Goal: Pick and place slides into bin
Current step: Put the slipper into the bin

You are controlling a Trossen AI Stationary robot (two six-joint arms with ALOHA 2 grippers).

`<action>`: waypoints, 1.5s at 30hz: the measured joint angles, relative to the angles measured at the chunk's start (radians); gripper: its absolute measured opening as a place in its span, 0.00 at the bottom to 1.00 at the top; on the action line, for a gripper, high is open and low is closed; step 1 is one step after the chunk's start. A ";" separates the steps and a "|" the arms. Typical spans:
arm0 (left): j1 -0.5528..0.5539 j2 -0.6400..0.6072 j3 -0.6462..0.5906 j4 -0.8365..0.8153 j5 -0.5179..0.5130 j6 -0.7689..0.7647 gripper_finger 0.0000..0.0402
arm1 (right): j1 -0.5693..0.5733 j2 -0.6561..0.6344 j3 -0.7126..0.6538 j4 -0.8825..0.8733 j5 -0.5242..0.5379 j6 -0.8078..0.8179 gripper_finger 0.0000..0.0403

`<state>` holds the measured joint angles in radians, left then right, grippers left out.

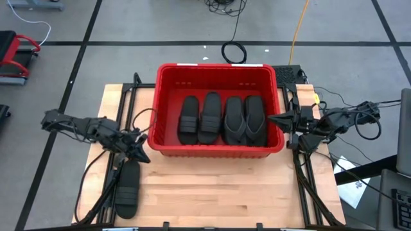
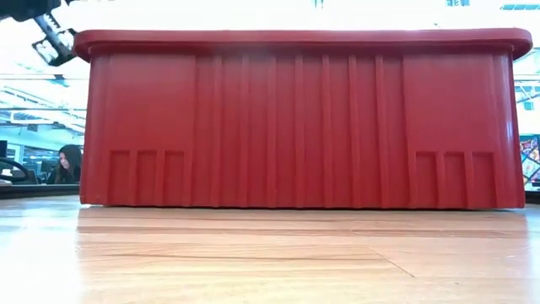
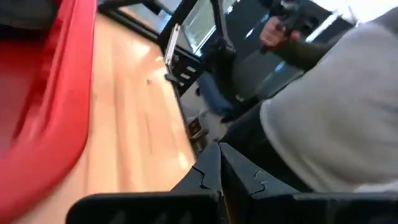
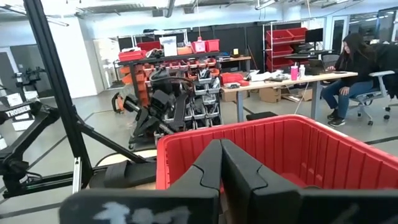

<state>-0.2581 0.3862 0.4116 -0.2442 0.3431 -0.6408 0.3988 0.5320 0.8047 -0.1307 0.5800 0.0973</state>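
The red bin point(image 1: 218, 149) stands at the middle of the table, toward its far edge, and several black slides point(image 1: 221, 120) lie side by side on its floor. One more black slide point(image 1: 126, 187) lies flat on the table near the left front. My left gripper point(image 1: 141, 153) is shut and empty, just off the bin's near left corner and beyond the loose slide's far end; its closed fingertips show in the left wrist view point(image 3: 219, 155). My right gripper point(image 1: 273, 120) is shut and empty at the bin's right rim point(image 4: 249, 134), pointing over the bin.
The bin's tall ribbed wall point(image 2: 295, 118) fills the low view. Bare wooden table point(image 1: 218, 192) lies in front of the bin. Cables run along both table sides point(image 1: 302, 173). A person point(image 4: 354, 62) sits at a desk beyond the table, and another point(image 3: 336, 106) stands close by.
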 joint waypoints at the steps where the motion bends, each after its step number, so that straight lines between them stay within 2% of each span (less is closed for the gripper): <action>1: -0.014 -0.016 -0.026 0.017 -0.019 -0.034 0.00 | 0.000 0.000 0.000 0.000 0.000 -0.003 0.00; 5: -0.059 -0.041 -0.056 -0.077 -0.089 -0.156 0.00 | 0.000 0.000 0.000 0.000 0.000 -0.004 0.00; 9: -0.107 -0.036 -0.028 -0.215 -0.020 -0.277 0.00 | 0.000 0.000 0.000 -0.006 0.000 -0.011 0.00; 14: -0.193 -0.034 0.028 -0.276 0.004 -0.271 0.00 | 0.000 0.000 0.000 -0.012 0.000 -0.029 0.00; 19: -0.312 -0.021 0.061 -0.436 0.011 -0.289 0.00 | 0.000 0.000 0.001 -0.011 0.000 -0.024 0.00; 22: -0.395 -0.003 0.058 -0.508 0.061 -0.325 0.00 | 0.000 0.000 0.001 -0.012 0.000 -0.008 0.00; 26: -0.497 0.026 0.041 -0.508 0.132 -0.385 0.03 | 0.000 0.000 0.001 -0.015 0.000 -0.004 0.00; 29: -0.549 0.049 0.033 -0.506 0.112 -0.394 0.07 | 0.000 0.000 0.001 -0.016 0.000 -0.001 0.00; 33: -0.571 0.082 0.029 -0.509 0.007 -0.459 0.16 | 0.000 0.000 0.001 -0.016 0.000 -0.001 0.00; 41: -0.571 0.184 0.028 -0.348 -0.105 -0.502 0.43 | 0.000 0.000 0.001 -0.017 0.000 -0.003 0.00; 45: -0.571 0.275 0.028 -0.382 -0.121 -0.523 0.56 | 0.000 0.000 0.001 -0.018 0.000 -0.003 0.00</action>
<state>-0.8291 0.6612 0.4400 -0.6264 0.2222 -1.1635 0.3988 0.5323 0.8059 -0.1482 0.5800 0.0940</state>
